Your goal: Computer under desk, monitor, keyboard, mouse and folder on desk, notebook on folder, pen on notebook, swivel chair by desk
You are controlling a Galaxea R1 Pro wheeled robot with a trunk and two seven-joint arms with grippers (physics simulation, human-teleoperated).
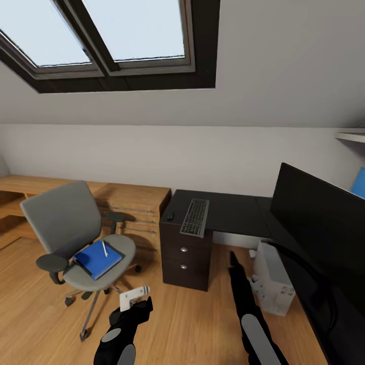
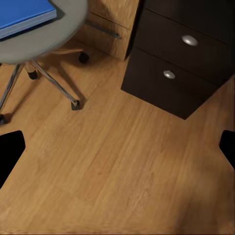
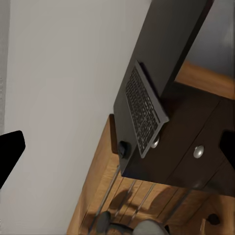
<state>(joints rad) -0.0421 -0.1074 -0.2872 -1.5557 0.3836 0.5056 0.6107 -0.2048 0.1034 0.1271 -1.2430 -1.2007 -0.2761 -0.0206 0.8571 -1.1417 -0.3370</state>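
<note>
Nearest the robot, the left gripper (image 2: pixel 117 147) and right gripper (image 3: pixel 117 147) hang with fingers spread wide and nothing between them. Farther left, the swivel chair (image 1: pixel 68 223) carries the folder (image 1: pixel 97 258) with the pen (image 1: pixel 105 248) on top. Beyond, the keyboard (image 1: pixel 195 217) and mouse (image 1: pixel 170 216) lie on the desk (image 1: pixel 230 213), the monitor (image 1: pixel 324 228) at right, the computer (image 1: pixel 272 278) underneath.

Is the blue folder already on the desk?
No, the folder lies on the swivel chair seat, apart from the desk.
</note>
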